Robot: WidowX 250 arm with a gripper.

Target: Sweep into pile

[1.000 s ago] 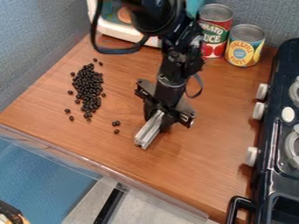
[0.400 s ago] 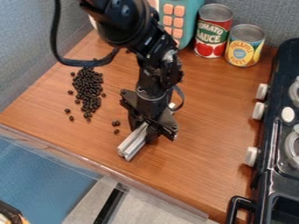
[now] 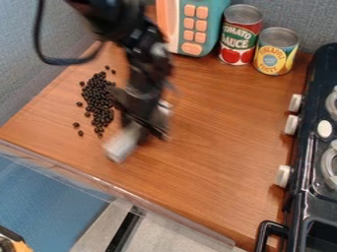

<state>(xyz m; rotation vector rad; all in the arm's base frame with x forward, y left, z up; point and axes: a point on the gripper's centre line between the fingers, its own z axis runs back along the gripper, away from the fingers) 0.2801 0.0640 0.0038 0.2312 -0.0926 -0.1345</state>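
The black gripper (image 3: pixel 139 127) hangs over the left-centre of the wooden counter, blurred, and is shut on a silver metal bar (image 3: pixel 123 143) that points down toward the front left. Just left of the gripper lies an elongated pile of black beans (image 3: pixel 99 98), its right edge close to the arm. A few loose beans (image 3: pixel 78 129) lie at the pile's lower left, apart from it. The spot under the bar and gripper is hidden.
A teal and orange toy (image 3: pixel 193 27) stands at the back, beside a tomato can (image 3: pixel 241 35) and a pineapple can (image 3: pixel 276 51). A black toy stove (image 3: pixel 316 147) with white knobs borders the counter's right side. A clear edging (image 3: pixel 118 190) runs along the front.
The gripper has moved left with the metal bar, first also toward the front, and now covers the spot where a few loose beans lay. The teal toy has come into fuller view behind the arm.
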